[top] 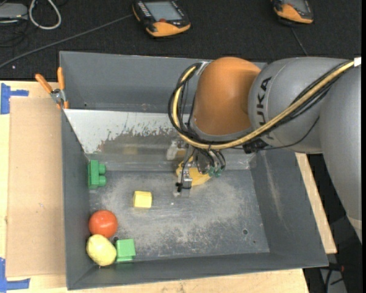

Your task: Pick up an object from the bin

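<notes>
My gripper [184, 183] hangs below the orange wrist cover, low over the middle of the bin floor near the back wall. A small yellow rounded thing [200, 177] lies right against its right side, partly hidden by the gripper body; whether it is held I cannot tell. A yellow cube [143, 199] rests on the floor a short way to the gripper's left.
A green block [97, 174] lies by the left wall. A red ball [103, 223], a yellow lemon-like fruit [101, 249] and a green cube [125, 249] sit together in the front left corner. The arm covers the bin's back right.
</notes>
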`<state>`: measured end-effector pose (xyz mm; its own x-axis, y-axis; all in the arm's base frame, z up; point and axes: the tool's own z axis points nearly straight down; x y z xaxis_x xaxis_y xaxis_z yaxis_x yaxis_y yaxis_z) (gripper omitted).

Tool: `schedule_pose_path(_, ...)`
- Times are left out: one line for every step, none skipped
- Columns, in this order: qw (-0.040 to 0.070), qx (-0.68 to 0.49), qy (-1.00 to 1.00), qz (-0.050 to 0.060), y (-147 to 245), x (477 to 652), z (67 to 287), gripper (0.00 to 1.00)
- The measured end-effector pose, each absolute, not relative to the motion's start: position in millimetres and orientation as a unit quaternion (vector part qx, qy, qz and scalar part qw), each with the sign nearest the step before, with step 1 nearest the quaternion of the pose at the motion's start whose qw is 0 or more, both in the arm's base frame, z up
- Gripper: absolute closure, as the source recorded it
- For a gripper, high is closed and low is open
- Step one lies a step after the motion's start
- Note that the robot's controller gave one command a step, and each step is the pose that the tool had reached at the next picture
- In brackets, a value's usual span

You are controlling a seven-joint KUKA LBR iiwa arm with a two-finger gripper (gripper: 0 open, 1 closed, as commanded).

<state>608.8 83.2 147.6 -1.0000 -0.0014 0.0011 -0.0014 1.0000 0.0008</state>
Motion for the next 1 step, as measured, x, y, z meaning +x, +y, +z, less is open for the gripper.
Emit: schedule_pose_path(0.000, 0.008, -1.000, -0.001, 134.3, 609.4, 70.6, 1.00)
